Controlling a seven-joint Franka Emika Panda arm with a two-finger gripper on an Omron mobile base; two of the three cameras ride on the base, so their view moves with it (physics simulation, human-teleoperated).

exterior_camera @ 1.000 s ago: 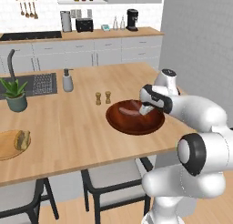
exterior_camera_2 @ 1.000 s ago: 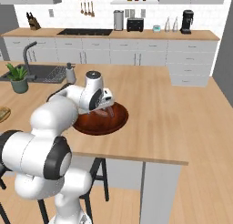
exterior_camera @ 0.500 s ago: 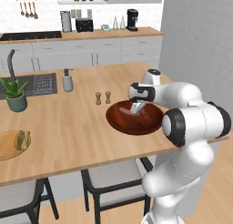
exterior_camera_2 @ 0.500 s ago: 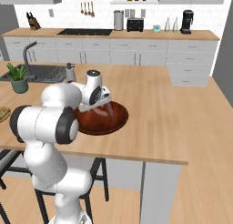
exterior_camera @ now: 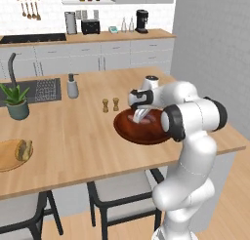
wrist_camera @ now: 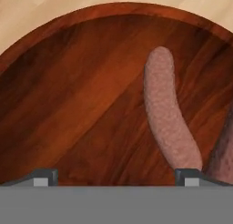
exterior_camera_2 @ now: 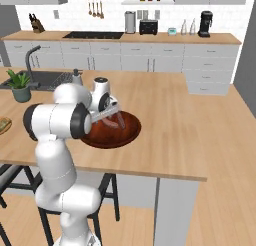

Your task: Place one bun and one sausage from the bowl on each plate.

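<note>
Bowl [exterior_camera: 141,129]: dark reddish wood, set on the counter [exterior_camera: 73,131] near its right front corner.
Sausage [wrist_camera: 167,114]: laid inside the bowl, one end beside a fingertip [wrist_camera: 187,176].
Hand [wrist_camera: 113,175]: lowered into the bowl, fingers spread apart, nothing gripped.
Plate [exterior_camera: 7,156]: at the counter's left front edge, a bun [exterior_camera: 23,149] held on it.
Shakers [exterior_camera: 110,105]: placed just behind the bowl.

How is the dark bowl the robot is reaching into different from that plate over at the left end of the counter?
The bowl is dark reddish-brown; the plate is pale tan. The bowl holds a sausage under the gripper; the plate carries a bun. The bowl has a raised rim; the plate looks flat. Both are round and rest on the counter.
</note>
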